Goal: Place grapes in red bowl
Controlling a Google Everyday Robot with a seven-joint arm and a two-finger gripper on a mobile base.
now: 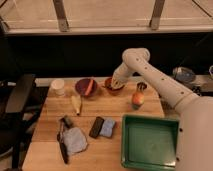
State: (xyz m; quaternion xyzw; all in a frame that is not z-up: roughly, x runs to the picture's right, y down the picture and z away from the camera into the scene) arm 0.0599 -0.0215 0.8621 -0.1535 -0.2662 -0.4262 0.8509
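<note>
Pale wood makes up the table (50, 117). Its far edge sits against a dark wall below a window, and its left edge is beside a black chair (19, 100). The clearest open wood is a band across the middle of the frame, between the row of vessels along the far edge and the flatter things nearer the front.

The smooth white arm (160, 85) comes up from the lower right and bends down over the far edge. The gripper (116, 84) hangs at the red bowl (113, 90), upper centre; whether it is wide or narrow I cannot tell. The grapes cannot be told apart from the gripper's tip and the bowl's shadowed inside.

Just left of it sits a darker round bowl (79, 88) holding an orange carrot (90, 87), then a white cup (58, 86). To the right of the red bowl stand a round orange-yellow fruit (137, 99) and a small dark can (141, 86).

A square green tray (150, 118) with a raised rim takes the lower right corner. Lower left lie a soft blue-grey cloth (75, 140) and a long black tool (62, 145). Nearer the middle a dark flat slab (96, 127) touches a blue sponge (108, 127), with a yellow banana (76, 103) above them.
</note>
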